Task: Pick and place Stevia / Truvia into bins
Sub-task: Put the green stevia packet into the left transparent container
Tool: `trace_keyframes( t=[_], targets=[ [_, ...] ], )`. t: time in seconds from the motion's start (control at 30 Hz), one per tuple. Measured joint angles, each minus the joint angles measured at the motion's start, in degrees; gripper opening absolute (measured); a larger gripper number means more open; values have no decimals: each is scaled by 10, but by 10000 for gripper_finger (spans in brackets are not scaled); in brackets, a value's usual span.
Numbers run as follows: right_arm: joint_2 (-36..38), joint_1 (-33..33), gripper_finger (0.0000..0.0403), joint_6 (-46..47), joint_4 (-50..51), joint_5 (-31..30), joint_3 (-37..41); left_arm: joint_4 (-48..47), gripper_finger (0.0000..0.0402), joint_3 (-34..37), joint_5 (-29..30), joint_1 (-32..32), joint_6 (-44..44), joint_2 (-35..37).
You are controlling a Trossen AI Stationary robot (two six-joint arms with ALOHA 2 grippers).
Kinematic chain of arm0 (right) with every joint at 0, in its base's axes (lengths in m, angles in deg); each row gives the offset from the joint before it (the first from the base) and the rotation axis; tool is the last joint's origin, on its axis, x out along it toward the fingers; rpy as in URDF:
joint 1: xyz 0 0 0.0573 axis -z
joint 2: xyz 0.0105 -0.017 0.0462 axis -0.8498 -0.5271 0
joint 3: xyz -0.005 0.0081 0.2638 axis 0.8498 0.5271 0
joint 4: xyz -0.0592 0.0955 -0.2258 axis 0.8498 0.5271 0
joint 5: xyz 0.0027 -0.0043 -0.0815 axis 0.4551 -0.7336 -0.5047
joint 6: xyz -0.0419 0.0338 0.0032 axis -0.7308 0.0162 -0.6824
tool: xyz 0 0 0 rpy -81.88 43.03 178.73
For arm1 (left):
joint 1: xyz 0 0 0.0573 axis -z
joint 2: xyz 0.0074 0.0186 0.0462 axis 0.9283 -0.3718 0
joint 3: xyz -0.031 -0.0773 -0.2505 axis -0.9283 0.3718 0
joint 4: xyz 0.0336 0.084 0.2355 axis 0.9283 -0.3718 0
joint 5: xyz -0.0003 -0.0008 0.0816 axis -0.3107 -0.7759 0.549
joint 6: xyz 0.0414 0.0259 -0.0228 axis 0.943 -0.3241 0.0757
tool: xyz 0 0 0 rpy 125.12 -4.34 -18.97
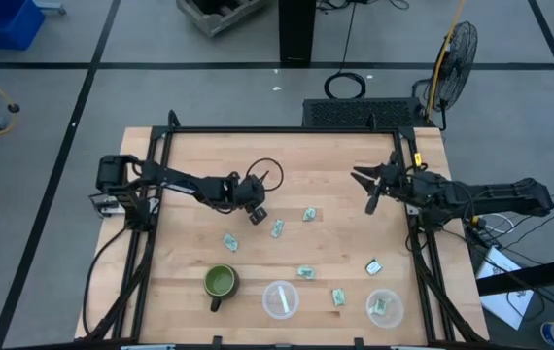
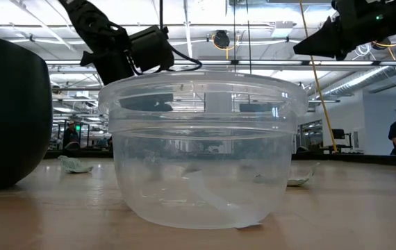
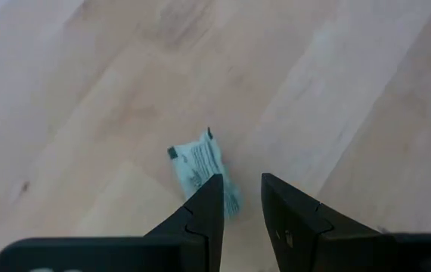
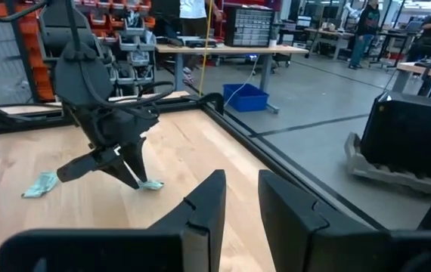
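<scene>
Looking from the table's near edge, we find a dark green mug (image 1: 221,282) at the left, then one clear bin (image 1: 280,298) with a pale strip lying in it, then a second bin (image 1: 385,307) at the right holding a Stevia packet (image 1: 381,306). In the low view the nearer bin (image 2: 201,149) fills the middle of the scene, the mug (image 2: 10,111) a dark mass beside it.

Between the two bins lies a packet (image 1: 338,297), and just beyond it two more, one (image 1: 305,272) near the first bin and one (image 1: 373,265) toward the right. Farther up the wooden table (image 1: 326,165) we count three others: one (image 1: 229,242) above the mug, one (image 1: 277,228) at the middle, and one (image 1: 309,214) to its right.

The left gripper (image 1: 256,212) hangs over the table's middle left, close beside the middle packet. Its wrist view shows the fingers (image 3: 200,219) parted by a narrow gap with nothing between them, and a packet (image 3: 203,170) lying flat on the wood just off one fingertip. We cannot tell whether they touch.

The right gripper (image 1: 371,191) waits near the far right side of the table, above it, its fingers (image 4: 208,208) slightly apart and holding nothing.
</scene>
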Motion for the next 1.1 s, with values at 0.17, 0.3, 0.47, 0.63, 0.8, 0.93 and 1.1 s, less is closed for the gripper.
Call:
trace_keyframes(
  t=[0.17,0.3,0.47,0.63,0.8,0.93,1.1],
  targets=[
    [0,0,73,-18,-1,-1,0,-8,97,1,1,0,-4,-13],
    [0,0,73,-19,-5,-1,0,-3,97,0,1,-3,-25,-28],
    [0,0,73,-22,-5,-2,-1,2,81,-2,-1,-10,-35,-42],
    [-2,0,73,-22,-5,-2,-1,6,12,-2,0,-16,-34,-43],
    [-2,0,73,-17,-5,-2,-1,21,8,-1,2,-19,-33,-44],
    [-2,0,73,-15,-5,-2,-1,26,5,-1,0,-18,-29,-36],
    [-2,0,73,-15,-5,-1,-1,28,3,-19,-25,-10,-18,8]
  ],
)
